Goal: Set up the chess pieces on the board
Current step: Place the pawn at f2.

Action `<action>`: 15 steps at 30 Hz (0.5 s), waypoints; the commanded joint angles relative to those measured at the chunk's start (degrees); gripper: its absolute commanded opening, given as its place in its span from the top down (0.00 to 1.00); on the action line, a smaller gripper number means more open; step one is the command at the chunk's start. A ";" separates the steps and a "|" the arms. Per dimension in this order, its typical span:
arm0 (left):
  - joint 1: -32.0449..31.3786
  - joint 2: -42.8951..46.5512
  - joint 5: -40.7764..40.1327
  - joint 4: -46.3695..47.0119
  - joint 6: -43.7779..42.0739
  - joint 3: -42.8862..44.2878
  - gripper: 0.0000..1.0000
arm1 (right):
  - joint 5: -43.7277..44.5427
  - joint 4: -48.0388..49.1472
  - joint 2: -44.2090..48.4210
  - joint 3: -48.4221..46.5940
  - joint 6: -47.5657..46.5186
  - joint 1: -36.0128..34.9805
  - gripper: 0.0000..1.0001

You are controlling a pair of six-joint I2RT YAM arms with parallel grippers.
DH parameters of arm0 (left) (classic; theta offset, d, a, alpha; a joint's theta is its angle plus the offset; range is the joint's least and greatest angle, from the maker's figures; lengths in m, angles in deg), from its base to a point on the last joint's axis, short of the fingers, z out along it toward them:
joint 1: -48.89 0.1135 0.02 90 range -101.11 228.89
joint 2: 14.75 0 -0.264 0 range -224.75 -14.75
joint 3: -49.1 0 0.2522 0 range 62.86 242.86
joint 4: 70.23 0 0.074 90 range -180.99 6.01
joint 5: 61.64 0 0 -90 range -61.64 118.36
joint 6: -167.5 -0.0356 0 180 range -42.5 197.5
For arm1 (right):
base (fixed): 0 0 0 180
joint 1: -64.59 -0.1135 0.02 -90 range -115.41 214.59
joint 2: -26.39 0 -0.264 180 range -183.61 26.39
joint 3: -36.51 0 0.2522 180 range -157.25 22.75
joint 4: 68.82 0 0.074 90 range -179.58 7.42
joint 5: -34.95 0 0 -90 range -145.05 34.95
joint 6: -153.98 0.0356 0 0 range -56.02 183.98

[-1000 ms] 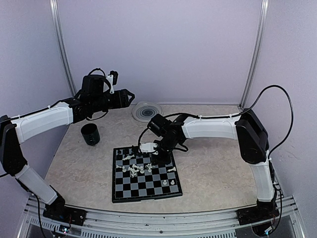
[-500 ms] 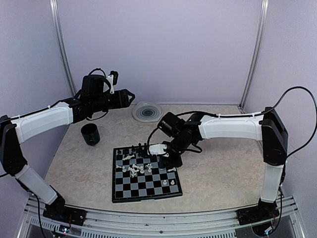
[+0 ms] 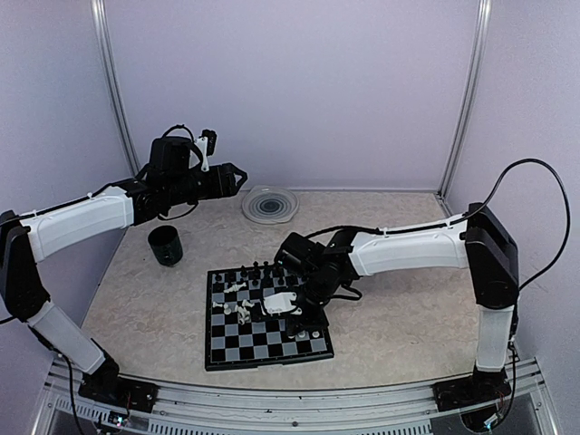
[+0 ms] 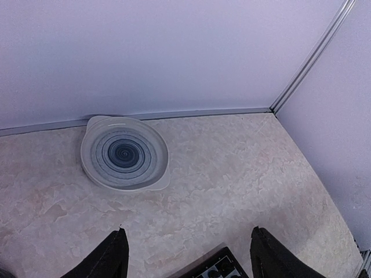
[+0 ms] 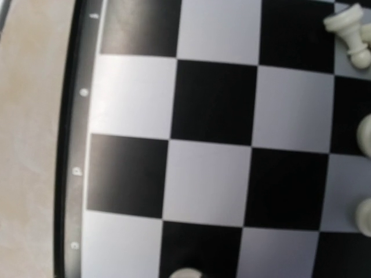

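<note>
The chequered board [image 3: 227, 350] lies at the table's front centre. Black pieces [image 3: 258, 269] stand along its far edge and white pieces [image 3: 240, 308] lie loose in its middle. My right gripper [image 3: 288, 310] hangs low over the board's right half. Its fingers are hidden, so I cannot tell how the jaws stand. The right wrist view shows the board [image 5: 208, 179] close up. White pieces [image 5: 348, 32] lie at its right edge and the top of one white piece [image 5: 185, 272] shows at the bottom. My left gripper [image 4: 191, 255] is open and empty, raised high at the back left [image 3: 231, 177].
A black cup [image 3: 166, 245] stands left of the board. A round clear ridged plate [image 3: 269, 204] lies by the back wall and also shows in the left wrist view [image 4: 124, 153]. The board's far corner [image 4: 217, 271] shows there too. Purple walls close in the table.
My right gripper has moved from the board's far edge toward me and now hangs over the board's right half. The left arm has not moved.
</note>
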 commanded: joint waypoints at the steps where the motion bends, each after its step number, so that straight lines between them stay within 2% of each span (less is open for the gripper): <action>1: 0.11 -0.19 0.25 -0.40 0.21 1.90 0.28 | -0.44 0.49 -1.60 -1.20 0.12 -0.42 0.95; 9: 0.11 -0.06 0.44 -0.45 0.30 1.94 0.28 | 0.96 1.22 -3.28 -2.86 1.02 -0.69 0.93; 15: 0.11 -0.12 0.46 -0.47 0.21 1.98 0.28 | 0.98 0.83 -3.69 -2.68 1.01 -0.97 0.87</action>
